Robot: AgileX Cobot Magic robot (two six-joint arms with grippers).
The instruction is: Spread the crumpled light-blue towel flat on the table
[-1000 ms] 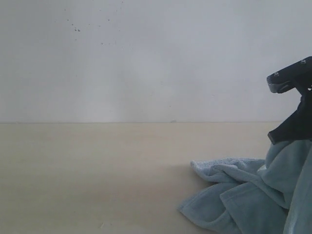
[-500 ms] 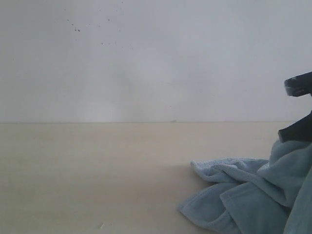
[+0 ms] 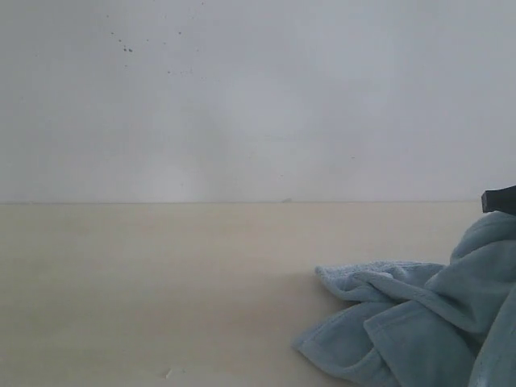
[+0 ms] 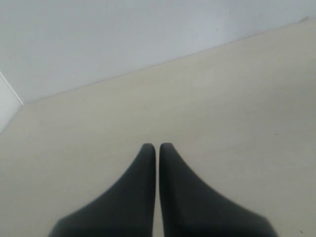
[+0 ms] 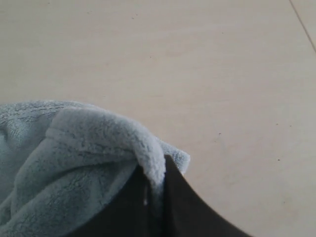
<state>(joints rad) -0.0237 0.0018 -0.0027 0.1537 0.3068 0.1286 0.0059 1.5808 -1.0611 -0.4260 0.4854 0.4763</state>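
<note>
The crumpled light-blue towel (image 3: 403,330) lies bunched at the right of the beige table (image 3: 161,282), with one part lifted up toward the right edge of the exterior view. Only a dark tip of my right gripper (image 3: 500,199) shows there, above the raised fold. In the right wrist view my right gripper (image 5: 157,173) is shut on a fluffy fold of the towel (image 5: 74,158), which hangs over the table (image 5: 222,74). My left gripper (image 4: 157,147) is shut with nothing in it, over bare table (image 4: 222,108), and is out of the exterior view.
A white-grey wall (image 3: 242,97) stands behind the table's far edge. In the left wrist view the wall (image 4: 123,34) meets the table at a corner on one side.
My right gripper has moved right, almost out of the exterior view, drawing the raised part of the towel with it. The heap on the table has barely shifted.
</note>
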